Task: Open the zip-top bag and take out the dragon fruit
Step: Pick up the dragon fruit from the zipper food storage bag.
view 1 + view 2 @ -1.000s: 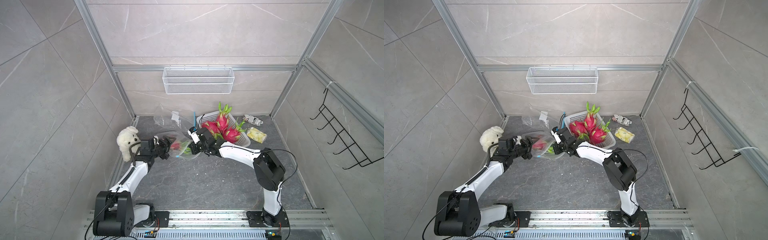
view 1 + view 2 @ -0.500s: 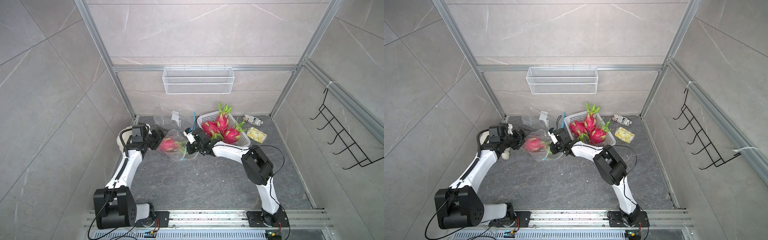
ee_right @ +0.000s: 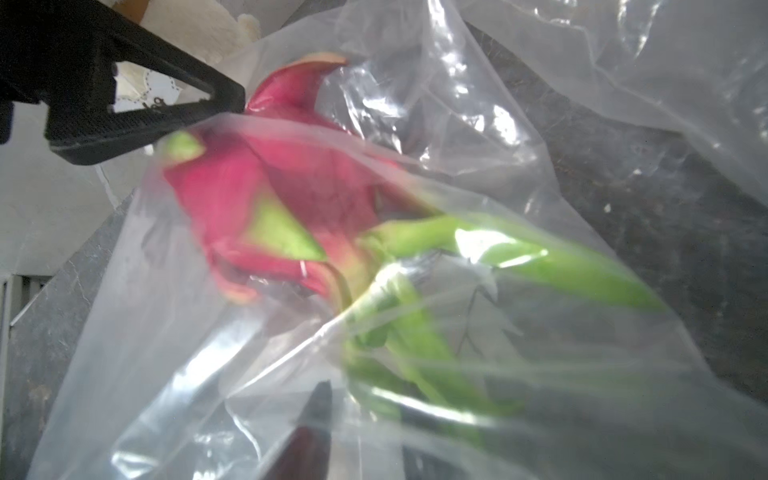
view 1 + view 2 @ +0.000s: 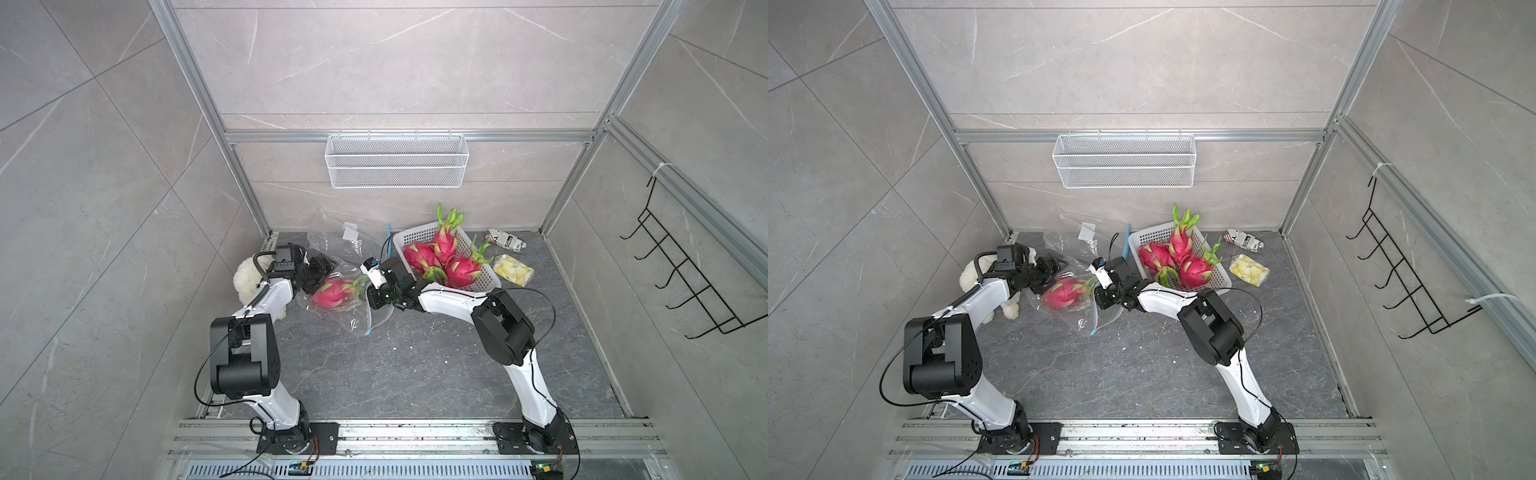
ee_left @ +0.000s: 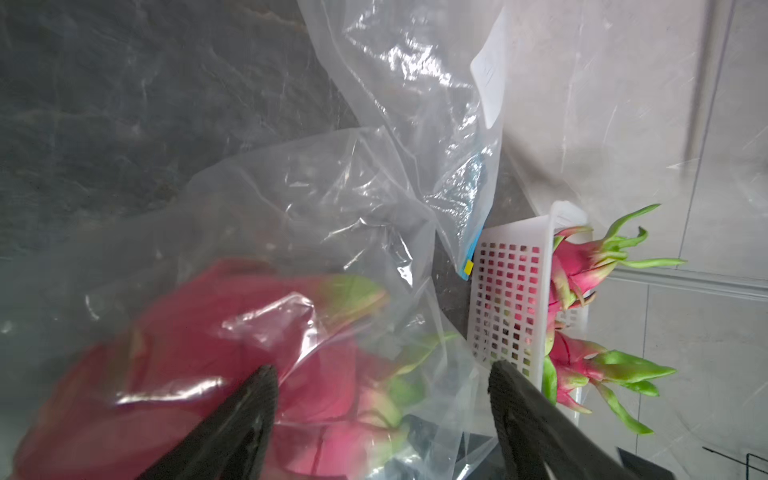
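- Left wrist view: left hand [image 5: 380, 374] spread wide, its two black fingers [image 5: 245, 415] well apart, with clear film and blurred pink fruit beyond them; contact between either finger and the film impossible to tell.
- Same view: one dragon fruit [image 5: 199, 353] inside the clear zip-top bag [image 5: 332, 199], green-tipped scales pointing toward the white slotted basket [image 5: 507, 291].
- In both top views: bagged fruit between the two hands, over the left rear part of the grey worktop [image 4: 415, 353]; left hand at its rounded end, right hand [image 4: 371, 297] at its leafy end, against the bag; resting or lifted, unclear.
- Small blue tab [image 4: 368, 332] at the bag's lowest corner, nearest the robot.
- Right wrist view: green leafy tuft closest to the lens, pink body behind it, all under crumpled plastic; one dark finger [image 3: 318, 409] of the right hand dimly visible through the film; spread or pressed together, cannot tell.
- Also there: one finger of the left hand by the fruit's far end.
- Three more dragon fruits [image 4: 419, 255] piled in the basket, just behind the right arm, tufts sticking up past the rim.
- Second clear bag [image 4: 332, 237] crumpled near the back wall, white label on it.
- White plush toy [image 4: 245, 278] just beside the left arm.
- Yellow packet [image 4: 513, 270] and newsprint-patterned packet [image 4: 505, 241] to the right of the basket.
- White wire shelf [image 4: 397, 166] on the back wall; black hook rack [image 4: 681, 282] on the right wall.
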Motion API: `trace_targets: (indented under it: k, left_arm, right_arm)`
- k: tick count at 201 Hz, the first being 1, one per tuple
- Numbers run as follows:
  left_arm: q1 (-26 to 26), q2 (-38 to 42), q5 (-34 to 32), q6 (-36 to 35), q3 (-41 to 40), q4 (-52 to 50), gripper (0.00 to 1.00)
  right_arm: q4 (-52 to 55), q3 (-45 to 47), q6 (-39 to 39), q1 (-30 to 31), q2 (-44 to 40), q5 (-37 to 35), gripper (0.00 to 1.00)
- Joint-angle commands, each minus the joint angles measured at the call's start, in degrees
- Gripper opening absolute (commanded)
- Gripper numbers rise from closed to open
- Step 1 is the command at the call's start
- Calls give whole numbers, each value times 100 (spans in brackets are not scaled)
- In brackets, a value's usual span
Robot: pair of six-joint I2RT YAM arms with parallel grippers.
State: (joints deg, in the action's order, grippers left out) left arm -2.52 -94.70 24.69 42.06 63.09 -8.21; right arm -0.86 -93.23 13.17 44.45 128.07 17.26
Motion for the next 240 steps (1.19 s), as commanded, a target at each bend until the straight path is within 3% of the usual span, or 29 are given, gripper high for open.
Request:
trace_targets:
  k: [1, 26, 60, 86, 126, 203, 240]
  left_arm:
    - [7, -103, -212, 43, -321, 53, 84]
    - [9, -257, -130, 46, -262, -8, 83]
    - [17, -244, -54, 117, -410, -18, 83]
    - [27, -108, -34, 165, -581, 21, 83]
    - [51, -48, 77, 198, -573, 40, 83]
    - [75, 13, 161, 164, -508, 39, 82]
    - [125, -75, 247, 166, -460, 31, 82]
  right_arm:
    - [-448, 122, 505, 20, 21, 156, 40]
    - [-818, 113, 1101, 7, 164, 44, 50]
    - [-1245, -222, 2604, -32, 603, 166, 54]
    - [-1450, -151, 3698, -74, 734, -279, 56]
    - [-2752, -119, 4909, -95, 1068, -242, 60]
    - [-2924, -1109, 5852, -93, 1857, 36, 58]
    - [-2293, -1948, 5714, -34, 2185, 179, 57]
